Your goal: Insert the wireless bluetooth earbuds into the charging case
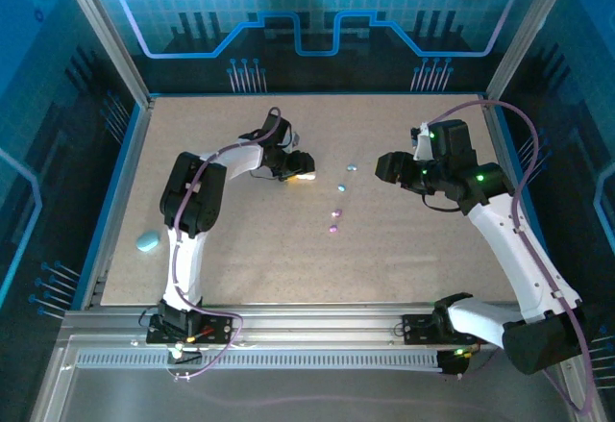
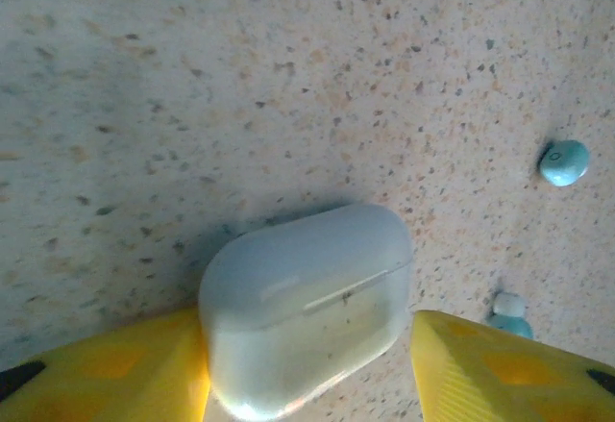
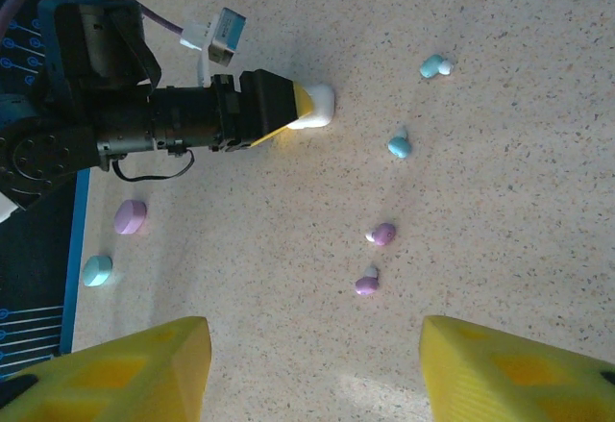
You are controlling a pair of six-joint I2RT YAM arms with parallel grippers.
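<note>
Charging case (image 2: 306, 297) sits inside the parted left claw (image 2: 309, 369).

You see a speckled tan counter (image 1: 404, 268). A white case (image 2: 307, 307) lies on it near the middle. To its right, two teal buds (image 1: 352, 166) and two purple buds (image 1: 336, 214) lie in a loose line, each apart from the others. A teal case (image 1: 147, 240) and a purple case (image 3: 130, 216) lie by the left edge.

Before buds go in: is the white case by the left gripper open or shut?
Shut. The white case shows only a thin seam line along its lid, and no inside is visible.
</note>
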